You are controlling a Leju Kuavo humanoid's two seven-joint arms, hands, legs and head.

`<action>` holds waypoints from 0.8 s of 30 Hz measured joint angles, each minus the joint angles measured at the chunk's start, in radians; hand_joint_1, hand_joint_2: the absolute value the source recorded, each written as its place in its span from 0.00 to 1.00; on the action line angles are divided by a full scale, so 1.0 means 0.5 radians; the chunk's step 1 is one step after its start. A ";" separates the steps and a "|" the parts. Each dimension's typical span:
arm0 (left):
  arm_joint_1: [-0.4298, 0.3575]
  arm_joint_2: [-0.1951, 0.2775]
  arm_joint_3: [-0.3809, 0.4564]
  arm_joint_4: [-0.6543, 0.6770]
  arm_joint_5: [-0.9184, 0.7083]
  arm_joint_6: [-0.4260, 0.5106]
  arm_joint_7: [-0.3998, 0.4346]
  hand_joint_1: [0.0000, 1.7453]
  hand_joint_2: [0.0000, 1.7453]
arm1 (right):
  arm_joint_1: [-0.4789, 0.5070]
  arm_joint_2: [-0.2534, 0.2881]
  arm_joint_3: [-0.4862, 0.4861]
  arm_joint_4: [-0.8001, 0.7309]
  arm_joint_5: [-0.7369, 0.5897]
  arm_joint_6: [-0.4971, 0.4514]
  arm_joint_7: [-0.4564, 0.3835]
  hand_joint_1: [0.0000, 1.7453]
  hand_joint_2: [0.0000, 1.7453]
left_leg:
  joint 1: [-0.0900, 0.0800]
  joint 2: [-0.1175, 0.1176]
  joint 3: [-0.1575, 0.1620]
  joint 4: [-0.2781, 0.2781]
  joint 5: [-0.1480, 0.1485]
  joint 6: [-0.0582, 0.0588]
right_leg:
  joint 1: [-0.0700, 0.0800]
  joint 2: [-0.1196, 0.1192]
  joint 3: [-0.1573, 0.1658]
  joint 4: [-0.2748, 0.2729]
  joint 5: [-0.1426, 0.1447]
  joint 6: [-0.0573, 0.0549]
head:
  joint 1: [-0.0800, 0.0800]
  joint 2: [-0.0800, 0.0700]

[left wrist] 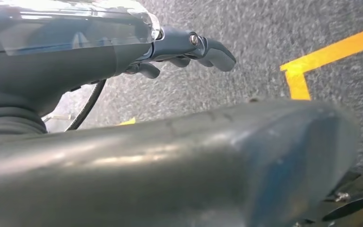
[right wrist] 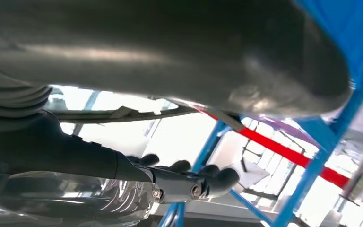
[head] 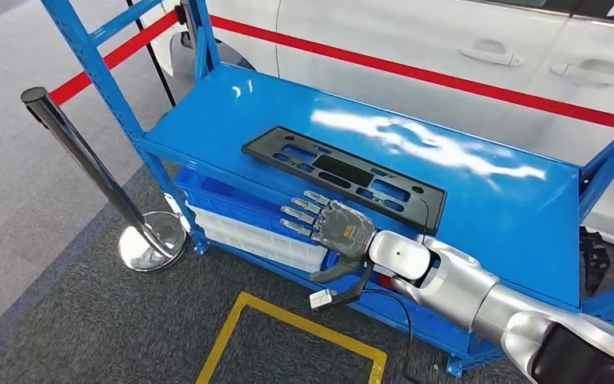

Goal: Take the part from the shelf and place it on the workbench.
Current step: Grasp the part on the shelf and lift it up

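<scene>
Right hand (head: 337, 228) empty with fingers spread, just in front of the black slotted part (head: 344, 176) lying flat on the blue shelf (head: 488, 200), left hand (left wrist: 189, 49) empty with fingers open over grey carpet (left wrist: 264, 42)

Grey carpet (head: 64, 320) is marked with a yellow taped square (head: 288, 336). A chrome stanchion post (head: 88, 164) carrying a red belt (head: 416, 72) is set beside a blue metal rack (head: 496, 208); a white car (head: 448, 40) is parked behind.

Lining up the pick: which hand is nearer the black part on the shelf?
Right. The right hand hovers open at the shelf's front edge beside the black part; the left hand hangs over the floor.
</scene>
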 joint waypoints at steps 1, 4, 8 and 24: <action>0.002 0.000 0.000 0.000 0.001 0.000 0.000 0.00 0.00 | -0.002 0.001 -0.002 0.013 0.016 -0.006 0.006 0.00 0.00 | 0.001 0.002 -0.003 -0.001 -0.002 -0.011 | -0.001 0.004 0.003 -0.008 -0.008 -0.014 | 0.000 0.000; -0.001 -0.001 0.001 0.000 0.002 0.000 -0.002 0.00 0.00 | -0.008 -0.008 -0.011 0.043 0.032 -0.018 0.010 0.00 0.00 | 0.007 0.040 -0.042 0.117 -0.090 -0.049 | -0.007 -0.010 0.013 -0.023 -0.004 -0.054 | 0.000 0.000; 0.002 -0.002 0.001 0.000 0.002 0.000 -0.003 0.00 0.00 | -0.007 -0.028 -0.014 0.069 0.045 -0.019 0.014 0.00 0.00 | 0.007 0.081 -0.264 0.552 -0.283 -0.074 | 0.009 -0.025 0.017 -0.026 -0.008 -0.078 | 0.000 0.000; 0.005 -0.019 0.001 0.000 0.017 -0.002 -0.004 0.00 0.00 | -0.061 0.037 -0.254 0.458 0.009 -0.037 0.204 0.00 0.00 | 0.004 -0.008 0.001 -0.047 0.062 0.062 | -0.021 0.070 -0.200 0.498 -0.228 0.015 | 0.001 0.000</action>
